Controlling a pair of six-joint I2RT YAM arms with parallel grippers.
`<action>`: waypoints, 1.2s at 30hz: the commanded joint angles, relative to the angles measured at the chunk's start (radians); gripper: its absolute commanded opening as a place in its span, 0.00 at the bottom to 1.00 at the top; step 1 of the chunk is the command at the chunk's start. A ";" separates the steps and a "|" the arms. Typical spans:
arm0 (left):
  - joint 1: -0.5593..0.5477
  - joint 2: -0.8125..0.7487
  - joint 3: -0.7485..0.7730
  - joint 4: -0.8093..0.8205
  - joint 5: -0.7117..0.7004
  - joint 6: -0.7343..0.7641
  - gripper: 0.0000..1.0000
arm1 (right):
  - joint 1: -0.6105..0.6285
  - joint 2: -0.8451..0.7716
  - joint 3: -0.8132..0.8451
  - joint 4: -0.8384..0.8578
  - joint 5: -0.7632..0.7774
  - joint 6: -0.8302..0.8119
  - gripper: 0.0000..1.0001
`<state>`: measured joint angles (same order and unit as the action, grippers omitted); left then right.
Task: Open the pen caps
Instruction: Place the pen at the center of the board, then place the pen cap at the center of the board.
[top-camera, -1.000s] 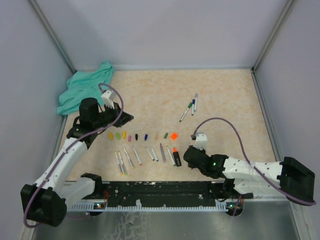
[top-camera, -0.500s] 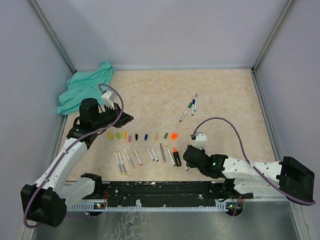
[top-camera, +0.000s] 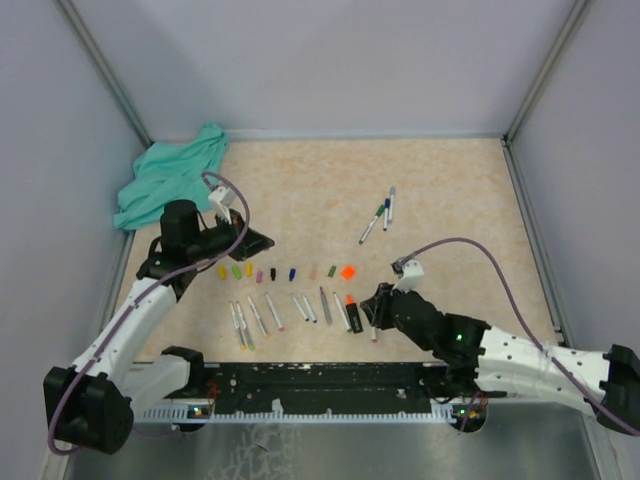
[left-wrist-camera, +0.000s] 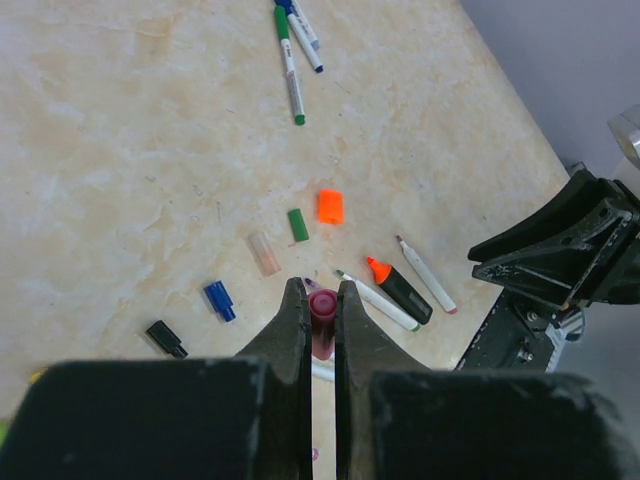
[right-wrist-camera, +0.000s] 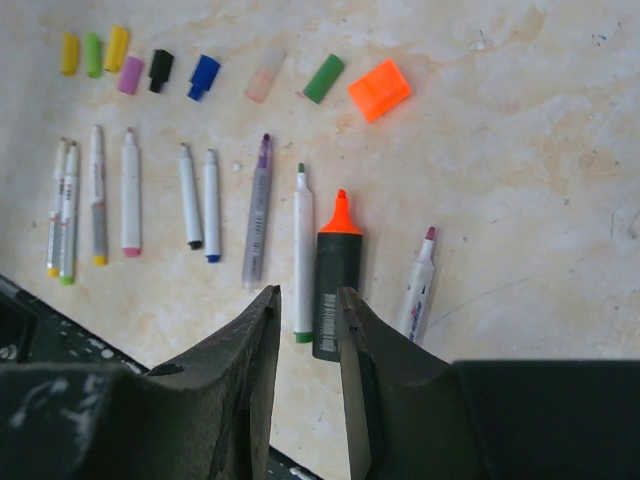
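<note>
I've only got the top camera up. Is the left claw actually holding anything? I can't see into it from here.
Observer: Yes. The left wrist camera shows the left claw shut on a dark pink cap.
Operator: And the right claw, is it carrying something?
Observer: No. Its own wrist camera shows the right claw open with nothing in it, over the barrel of the black highlighter.
Operator: The pen just right of that highlighter, is it capped?
Observer: No. On the right wrist camera that pen lies with its dark red tip bare.
</note>
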<state>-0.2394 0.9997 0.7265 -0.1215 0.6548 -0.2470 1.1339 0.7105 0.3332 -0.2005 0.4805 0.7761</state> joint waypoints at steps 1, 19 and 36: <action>0.003 0.012 -0.043 0.118 0.149 -0.067 0.03 | -0.006 -0.135 -0.049 0.048 -0.016 -0.044 0.30; -0.421 0.290 -0.067 0.411 -0.108 -0.371 0.02 | -0.006 -0.366 -0.118 -0.117 0.266 0.125 0.30; -0.728 0.922 0.607 -0.185 -0.762 -0.414 0.02 | -0.005 -0.423 -0.093 -0.267 0.459 0.316 0.30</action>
<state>-0.9401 1.8130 1.1816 -0.0742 0.0654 -0.6292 1.1339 0.3260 0.1928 -0.4515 0.8547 1.0351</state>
